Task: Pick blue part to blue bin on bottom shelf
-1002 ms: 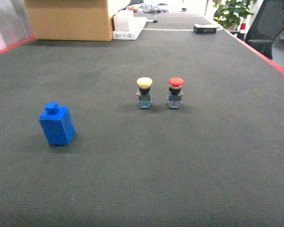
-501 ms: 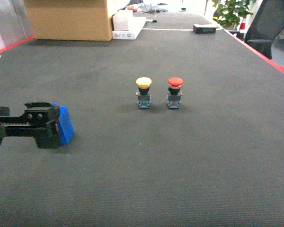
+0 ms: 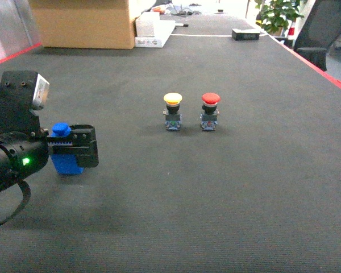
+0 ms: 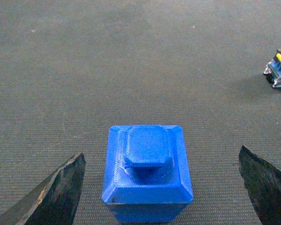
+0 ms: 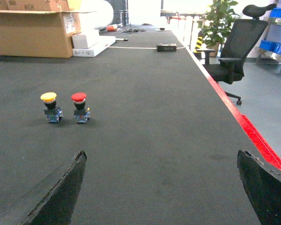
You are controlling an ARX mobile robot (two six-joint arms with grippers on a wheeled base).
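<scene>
The blue part [image 4: 147, 176] stands upright on the bench [image 3: 216, 187], centred between the left hand's [image 4: 161, 187] 2 wide-open fingers, which grip nothing, lined up to close on its sides. The right hand [image 5: 161, 187] hangs open, empty.

You see a solid blue part [image 4: 147, 176] on a dark grey ribbed mat [image 3: 227, 187], one yellow-capped button [image 3: 173, 99], one red-capped button [image 3: 211, 99], and a tan cardboard box [image 3: 82, 23].
</scene>
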